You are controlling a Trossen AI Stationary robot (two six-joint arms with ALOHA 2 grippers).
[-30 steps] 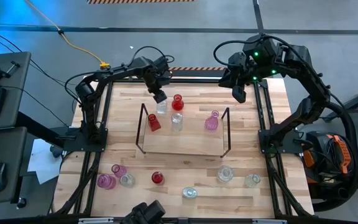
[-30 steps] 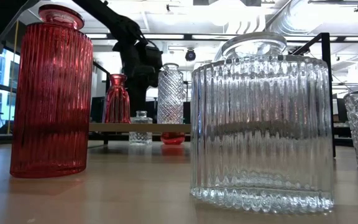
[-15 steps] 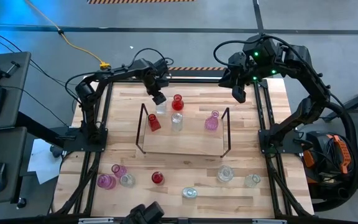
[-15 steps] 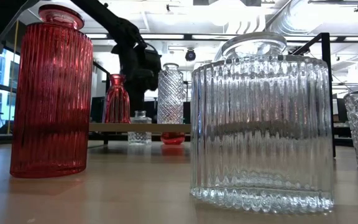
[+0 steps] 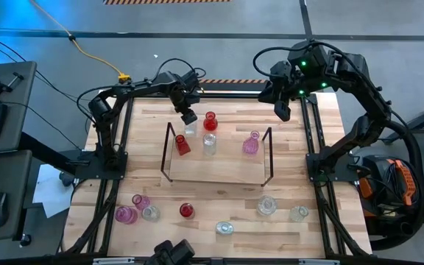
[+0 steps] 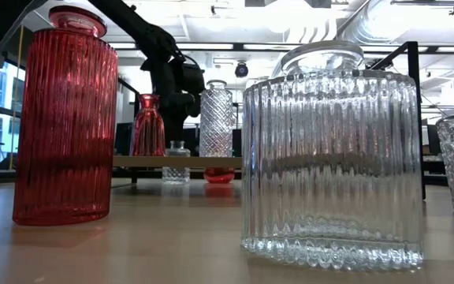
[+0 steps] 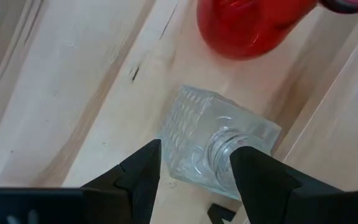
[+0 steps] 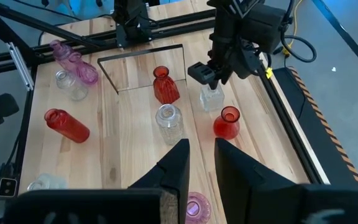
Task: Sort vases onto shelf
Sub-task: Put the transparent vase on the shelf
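My left gripper is open above a small clear square bottle. The bottle stands on its base on the table just beyond the far edge of the shelf, next to a round red vase. A red vase, a clear vase and a pink vase stand on the shelf's board. My right gripper waits open and empty over the far right of the table. My left gripper comes down from above with its fingers on either side of the clear bottle's neck. One finger is right beside the neck, and I cannot tell whether it touches. The bottle stands upright on the table.
Several more vases stand on the near part of the table: pink ones, a red one and clear ones. A black metal frame edges the table.
My left arm has lowered slightly while staying over the clear bottle. The vases stand as before.
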